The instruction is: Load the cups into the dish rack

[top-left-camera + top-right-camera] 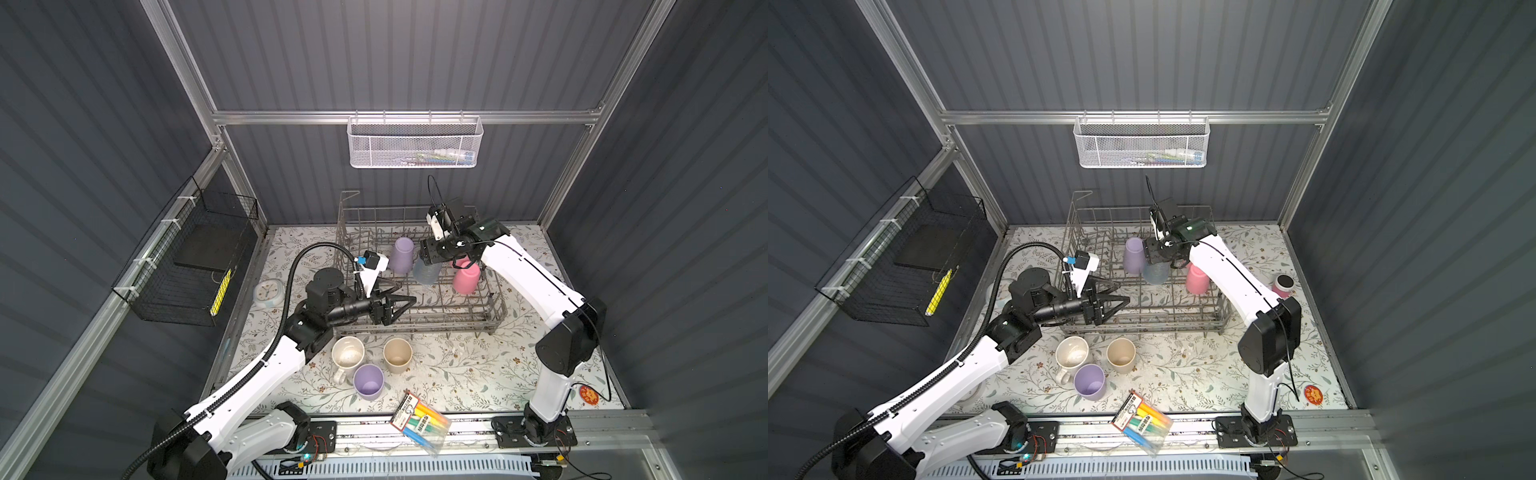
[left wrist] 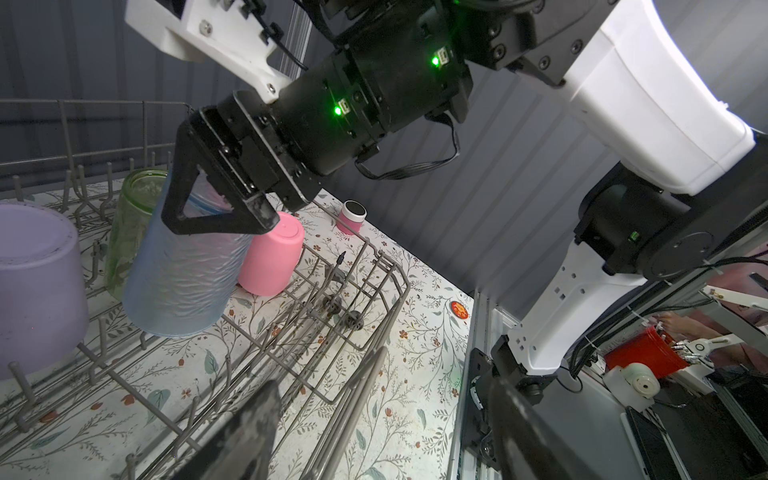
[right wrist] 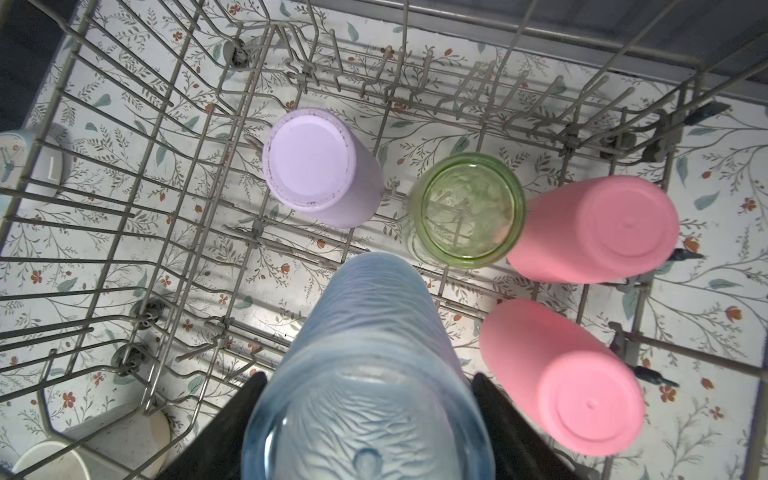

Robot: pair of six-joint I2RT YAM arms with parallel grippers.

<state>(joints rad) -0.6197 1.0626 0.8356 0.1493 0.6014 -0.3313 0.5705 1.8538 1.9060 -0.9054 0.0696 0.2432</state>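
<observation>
**Findings.** Read a top view as a dial centred on the dish rack [image 1: 457, 325], with 12 at the back wall.

**Right hand.** Your right hand [image 3: 368, 380] reaches in from 3 o'clock. It is clamped on the translucent blue cup [image 3: 374, 299], with one finger on each side of the wall near the upturned base. The cup hangs mouth down and slightly tilted, close to the dial's centre, with its rim low among the wires. I cannot tell whether it already bears on them. I judge the inverted hold deliberate, since it matches the load beside it and would let the cup drain.

**Already loaded.**
- The lilac cup [image 1: 402, 254] stands base up at 11 o'clock.
- The green tumbler [image 3: 465, 210] stands just behind the blue one.
- A pink cup [image 3: 594, 228] and a second pink cup [image 3: 561, 374] stand base up toward 3 o'clock.

**Left hand.** Your left hand [image 1: 405, 293] sits over the rack at 7 o'clock. Its fingers are spread wide, and it holds and touches nothing. I judge it parked to keep the centre free for the other arm.

**Outstanding.** The cream mug [image 1: 348, 353], the beige cup [image 1: 397, 353] and a second lilac cup [image 1: 368, 380] stand mouth up on the surface [image 1: 478, 374]. They are grouped near one another, just outside the rack's front wall, at 6 to 7 o'clock. Each will likely need turning over before loading.
</observation>
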